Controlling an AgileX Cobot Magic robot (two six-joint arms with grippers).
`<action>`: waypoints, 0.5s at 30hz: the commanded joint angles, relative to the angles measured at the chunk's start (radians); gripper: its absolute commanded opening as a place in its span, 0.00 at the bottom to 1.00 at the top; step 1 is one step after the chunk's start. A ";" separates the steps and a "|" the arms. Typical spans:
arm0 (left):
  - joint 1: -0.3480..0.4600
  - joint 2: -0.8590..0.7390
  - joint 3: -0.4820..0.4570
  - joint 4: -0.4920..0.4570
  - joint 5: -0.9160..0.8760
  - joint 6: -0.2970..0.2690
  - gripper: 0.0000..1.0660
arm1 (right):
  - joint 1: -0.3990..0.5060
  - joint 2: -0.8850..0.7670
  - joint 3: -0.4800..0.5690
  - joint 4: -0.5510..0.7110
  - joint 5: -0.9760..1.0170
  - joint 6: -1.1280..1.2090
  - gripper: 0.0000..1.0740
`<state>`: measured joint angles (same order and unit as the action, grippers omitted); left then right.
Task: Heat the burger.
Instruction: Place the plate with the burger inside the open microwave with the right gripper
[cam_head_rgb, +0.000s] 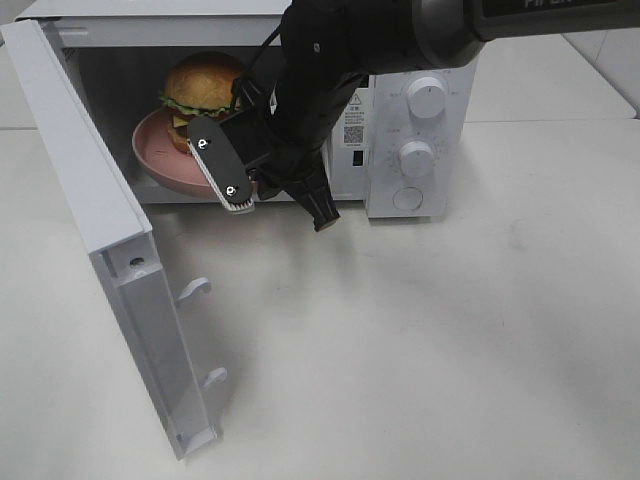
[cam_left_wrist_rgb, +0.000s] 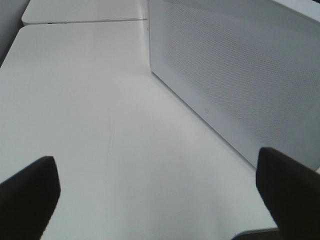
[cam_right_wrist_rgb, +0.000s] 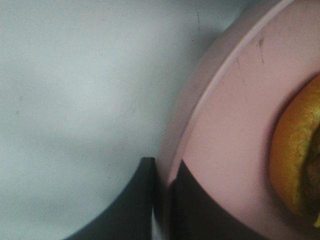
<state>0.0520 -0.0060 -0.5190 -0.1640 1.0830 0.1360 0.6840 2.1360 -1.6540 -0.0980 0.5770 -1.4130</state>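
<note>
Swung wide toward the viewer, the microwave door (cam_head_rgb: 120, 290) stands open on the tabletop (cam_left_wrist_rgb: 75, 100). Behind it, inside the microwave (cam_head_rgb: 420, 60), the burger (cam_head_rgb: 205, 85) sits on a pink plate (cam_head_rgb: 160, 160) that is still held up, tilted, in the oven's cavity. The plate's near edge is at the opening.

The right pincer (cam_right_wrist_rgb: 162, 170) is closed to a narrow pinch on the plate's rim, one finger on either side of the edge. The left pincer (cam_left_wrist_rgb: 160, 187) is spread as wide as it goes and holds nothing. It hovers over bare tabletop beside the microwave's open door.

This looks like the loading step, with the plate being set in place. Next, the right pincer would need to let go of the rim and back straight out without dragging the plate. Then the door must be pushed shut and a knob (cam_head_rgb: 428, 98) turned.
</note>
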 joint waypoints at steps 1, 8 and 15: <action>0.002 -0.017 0.003 -0.006 -0.011 -0.006 0.94 | 0.001 0.016 -0.059 -0.022 -0.055 0.023 0.00; 0.002 -0.017 0.003 -0.006 -0.011 -0.006 0.94 | 0.001 0.055 -0.125 -0.048 -0.054 0.023 0.00; 0.002 -0.017 0.003 -0.006 -0.011 -0.006 0.94 | 0.001 0.106 -0.202 -0.071 -0.055 0.057 0.00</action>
<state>0.0520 -0.0060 -0.5190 -0.1640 1.0830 0.1360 0.6840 2.2540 -1.8340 -0.1460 0.5800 -1.3690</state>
